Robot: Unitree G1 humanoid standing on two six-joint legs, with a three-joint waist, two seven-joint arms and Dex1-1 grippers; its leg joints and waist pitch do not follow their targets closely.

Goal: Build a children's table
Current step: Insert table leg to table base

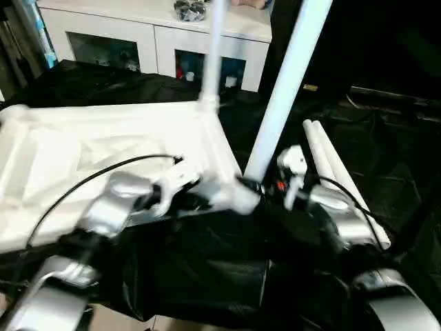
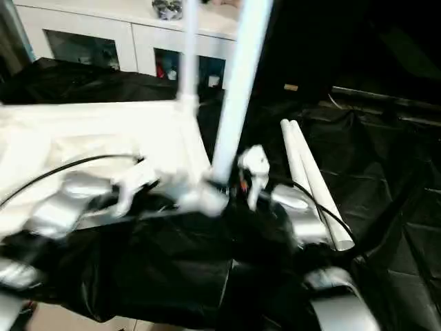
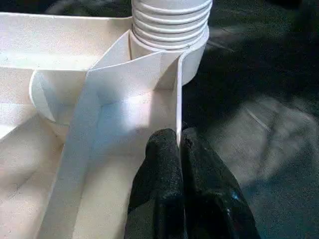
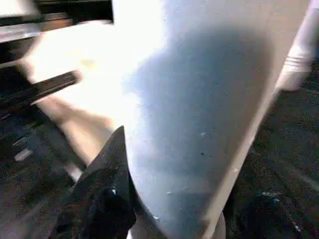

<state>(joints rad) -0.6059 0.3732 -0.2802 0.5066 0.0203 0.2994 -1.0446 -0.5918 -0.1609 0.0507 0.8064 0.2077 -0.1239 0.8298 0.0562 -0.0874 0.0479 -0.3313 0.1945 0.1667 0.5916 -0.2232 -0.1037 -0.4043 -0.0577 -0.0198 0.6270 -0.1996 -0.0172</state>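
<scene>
The white table top (image 1: 83, 148) lies upside down on black cloth, its ribbed underside facing up. One leg (image 1: 212, 62) stands upright in the far right corner socket. A second leg (image 1: 286, 89) rises tilted from the near right corner socket (image 3: 169, 30), where its ridged end sits in the socket. My right gripper (image 4: 184, 199) is shut on this leg just above the socket, with one black finger (image 4: 104, 189) on each side. My left gripper (image 3: 179, 139) is shut on the top's thin rim wall beside that corner. Two loose legs (image 1: 337, 172) lie side by side to the right.
A white cabinet (image 1: 158, 34) with glass doors stands behind the work. Black cloth (image 1: 207, 276) covers the surface and drapes over its near edge, with pale floor (image 1: 117, 321) below. A black cable (image 1: 83, 183) from my left arm arcs over the table top.
</scene>
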